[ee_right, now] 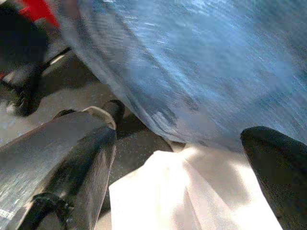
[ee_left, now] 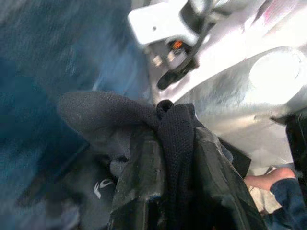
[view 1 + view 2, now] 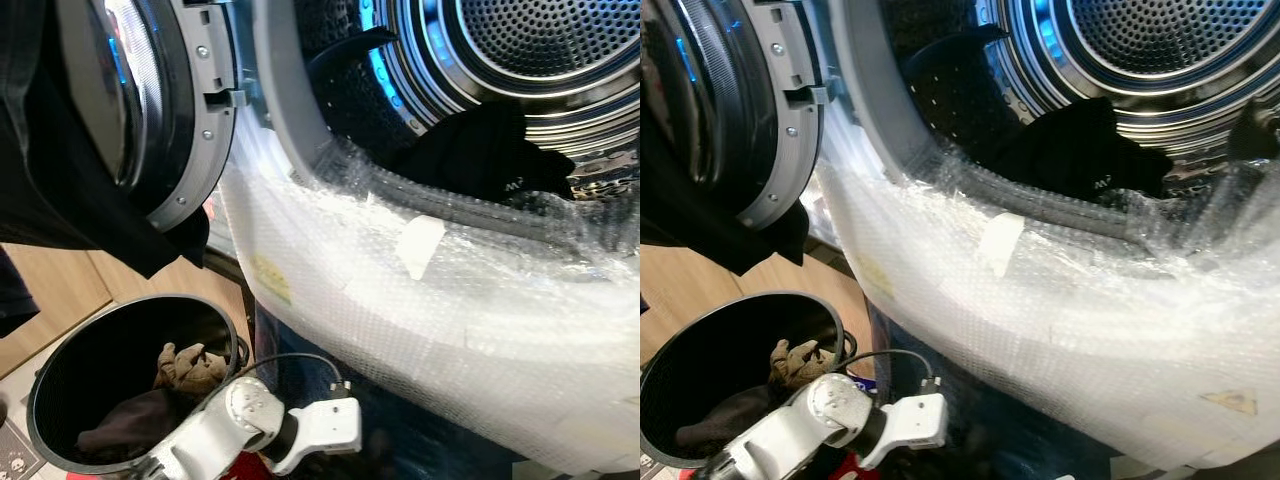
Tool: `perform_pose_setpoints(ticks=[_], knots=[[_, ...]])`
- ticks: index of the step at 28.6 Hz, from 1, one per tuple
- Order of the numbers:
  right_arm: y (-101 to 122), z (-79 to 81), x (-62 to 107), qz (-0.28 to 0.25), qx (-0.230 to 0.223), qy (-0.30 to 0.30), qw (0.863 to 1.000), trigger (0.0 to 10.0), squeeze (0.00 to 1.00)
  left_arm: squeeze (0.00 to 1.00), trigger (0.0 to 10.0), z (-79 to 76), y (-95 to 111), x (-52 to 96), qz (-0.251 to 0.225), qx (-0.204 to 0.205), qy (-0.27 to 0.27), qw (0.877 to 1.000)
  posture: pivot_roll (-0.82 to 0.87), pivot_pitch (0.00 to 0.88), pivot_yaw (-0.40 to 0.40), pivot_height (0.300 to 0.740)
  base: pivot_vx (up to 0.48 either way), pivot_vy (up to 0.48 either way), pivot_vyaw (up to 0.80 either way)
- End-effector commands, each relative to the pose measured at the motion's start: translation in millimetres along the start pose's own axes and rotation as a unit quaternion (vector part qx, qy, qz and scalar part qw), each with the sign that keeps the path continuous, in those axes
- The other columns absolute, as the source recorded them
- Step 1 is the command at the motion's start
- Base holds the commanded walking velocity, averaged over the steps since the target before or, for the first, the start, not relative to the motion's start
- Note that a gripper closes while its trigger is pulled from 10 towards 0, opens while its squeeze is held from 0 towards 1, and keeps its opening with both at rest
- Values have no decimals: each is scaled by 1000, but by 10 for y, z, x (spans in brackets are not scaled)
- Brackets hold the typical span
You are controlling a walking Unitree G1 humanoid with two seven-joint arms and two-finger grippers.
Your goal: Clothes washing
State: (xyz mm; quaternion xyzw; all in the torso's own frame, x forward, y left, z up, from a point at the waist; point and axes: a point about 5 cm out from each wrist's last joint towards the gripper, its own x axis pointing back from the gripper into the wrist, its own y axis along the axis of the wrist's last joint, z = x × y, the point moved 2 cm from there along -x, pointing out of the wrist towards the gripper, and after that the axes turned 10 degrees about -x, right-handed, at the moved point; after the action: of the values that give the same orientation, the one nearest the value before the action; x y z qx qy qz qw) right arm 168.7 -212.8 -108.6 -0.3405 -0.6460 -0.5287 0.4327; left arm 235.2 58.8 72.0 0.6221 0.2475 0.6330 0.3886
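The left gripper [image 2: 165,191] is clenched on a dark knitted garment [image 2: 175,139], which is bunched between its fingers. To the left, a black laundry bin [image 3: 60,375] holding crumpled clothes is set on the wooden floor, beside the open washer door [image 3: 165,120]. A black garment [image 3: 480,150] is lying inside the drum behind its lower rim, above bubble wrap [image 3: 400,290] covering the front. The right gripper [image 1: 184,182] is seen with fingers spread apart over white cloth [image 1: 192,196].

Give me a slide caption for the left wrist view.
Left gripper shut on dark clothing beside the robot's silver arm.
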Motion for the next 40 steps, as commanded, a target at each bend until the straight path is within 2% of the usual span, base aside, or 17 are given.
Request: perform_pose_setpoints(ticks=[1,3,4,7,8,9,10,12,15,17,19,20,23,26,31,38,40], knots=[[19,-48,22,-9,24,22,999,10000,0,0,0,55,36,95,-7,-2,17,1000,-22,58,-16,740,0,0,0],[51,-43,38,-17,21,54,998,10000,0,0,0,65,-5,118,-1,0,17,1000,-30,61,-16,740,0,0,0],[69,-9,60,-23,44,99,994,10000,0,0,0,56,-49,139,10,-2,11,1000,-37,67,-13,740,0,0,0],[66,8,132,-29,79,175,981,10000,0,0,0,30,-86,176,22,-2,5,1000,-42,72,-16,740,0,0,0],[78,20,161,-35,76,200,976,10000,443,0,0,23,-87,183,21,-1,4,1000,-42,72,-16,740,0,0,0],[89,28,180,-40,73,216,973,10000,443,0,0,18,-86,186,21,0,4,1000,-42,72,-16,740,0,0,0],[84,112,289,-51,90,296,950,10000,1000,0,0,20,-79,182,18,0,7,1000,-43,81,-16,740,0,0,0],[81,150,371,-59,102,339,933,10000,1000,0,0,29,-71,170,15,0,12,1000,-43,82,-19,740,0,0,0],[160,132,484,-85,98,364,922,10000,1000,0,0,29,-3,107,-3,2,11,1000,-42,73,-25,740,0,0,0],[176,175,564,-96,102,393,909,10000,1000,0,0,-2,8,74,-6,3,3,1000,-48,66,-26,740,0,0,0],[292,252,719,-128,84,432,889,10000,1000,0,0,-57,45,3,-16,1,-10,1000,-59,57,-29,740,0,0,0],[330,271,770,-137,81,440,884,10000,1000,0,0,-65,61,-16,-19,1,-12,1000,-60,56,-28,740,0,0,0],[430,305,851,-163,93,430,883,10000,1000,0,0,-54,125,-88,-29,-5,-11,1000,-64,51,-30,740,0,0,0],[426,359,952,-161,110,438,878,10000,1000,0,0,-45,224,-168,-49,-11,-10,999,-80,45,-25,740,0,0,0],[382,466,1140,-157,115,469,862,10000,1000,0,0,-47,307,-260,-64,-16,-8,998,-87,29,-17,740,0,0,0],[433,524,1171,-162,107,451,871,10000,1000,0,0,28,450,-330,-92,-24,22,995,-99,14,-16,740,0,0,0],[532,545,1138,-181,97,432,878,10000,1000,0,0,33,479,-362,-95,-24,24,995,-98,4,-19,740,0,0,0]])
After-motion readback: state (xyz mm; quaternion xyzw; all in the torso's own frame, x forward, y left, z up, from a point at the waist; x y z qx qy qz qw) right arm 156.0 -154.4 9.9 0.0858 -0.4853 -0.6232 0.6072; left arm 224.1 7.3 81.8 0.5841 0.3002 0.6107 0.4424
